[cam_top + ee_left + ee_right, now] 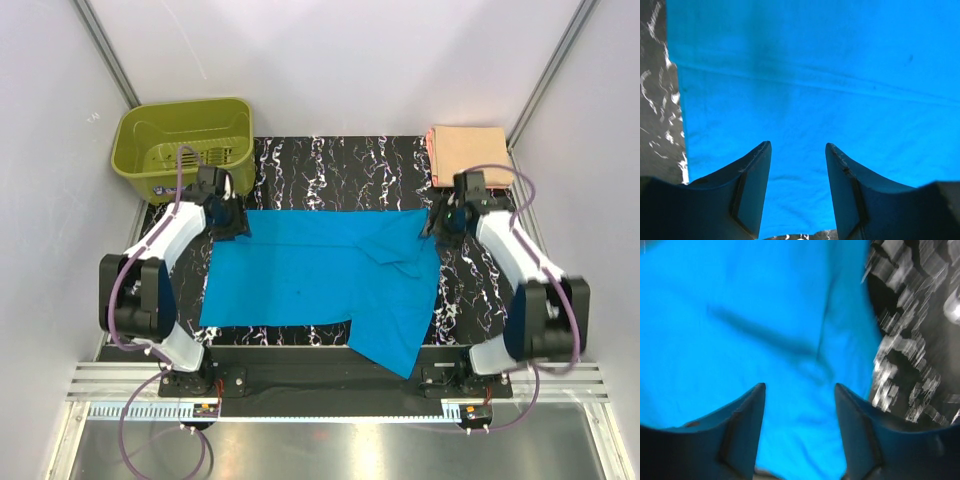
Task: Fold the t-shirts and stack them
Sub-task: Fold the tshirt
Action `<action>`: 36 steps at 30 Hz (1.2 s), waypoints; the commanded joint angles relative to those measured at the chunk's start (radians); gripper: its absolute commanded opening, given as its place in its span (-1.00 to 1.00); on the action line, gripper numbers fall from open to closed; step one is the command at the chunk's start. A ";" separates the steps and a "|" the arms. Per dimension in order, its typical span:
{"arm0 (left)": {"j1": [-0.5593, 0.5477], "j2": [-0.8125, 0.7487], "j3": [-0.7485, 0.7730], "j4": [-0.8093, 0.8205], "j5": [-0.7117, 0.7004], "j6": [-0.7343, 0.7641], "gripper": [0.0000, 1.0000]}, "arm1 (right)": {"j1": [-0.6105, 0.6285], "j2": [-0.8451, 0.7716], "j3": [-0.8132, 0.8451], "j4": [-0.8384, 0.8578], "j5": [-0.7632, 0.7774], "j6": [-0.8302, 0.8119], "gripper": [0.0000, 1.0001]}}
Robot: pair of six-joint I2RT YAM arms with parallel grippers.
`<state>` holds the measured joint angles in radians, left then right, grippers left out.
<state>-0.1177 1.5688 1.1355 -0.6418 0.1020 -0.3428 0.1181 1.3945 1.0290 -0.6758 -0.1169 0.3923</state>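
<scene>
The turquoise-blue t-shirt (pixel 320 275) lies spread on the black marbled table, one sleeve folded over near its right side and a flap hanging toward the front edge. The peach-orange t-shirt (pixel 466 151) lies folded at the far right corner. My left gripper (pixel 232 226) is open over the blue shirt's far left corner; its view shows blue cloth (pixel 805 90) between the fingers (pixel 752 185). My right gripper (pixel 436 226) is open over the shirt's far right corner, with blue cloth (pixel 765 325) beneath it and nothing held.
An olive-green plastic basket (pixel 183 147) stands at the far left corner. The marbled table (pixel 330 165) shows behind the shirt and along its right edge (pixel 910 340). White walls close in on three sides.
</scene>
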 commanded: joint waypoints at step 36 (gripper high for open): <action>0.023 0.379 0.294 -0.078 -0.176 -0.009 -0.03 | -0.182 0.687 0.572 0.202 -0.014 0.000 -0.90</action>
<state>-0.1066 1.9278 1.4067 -0.7181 -0.0330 -0.3397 -0.0555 2.1109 1.5536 -0.4732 -0.2226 0.4103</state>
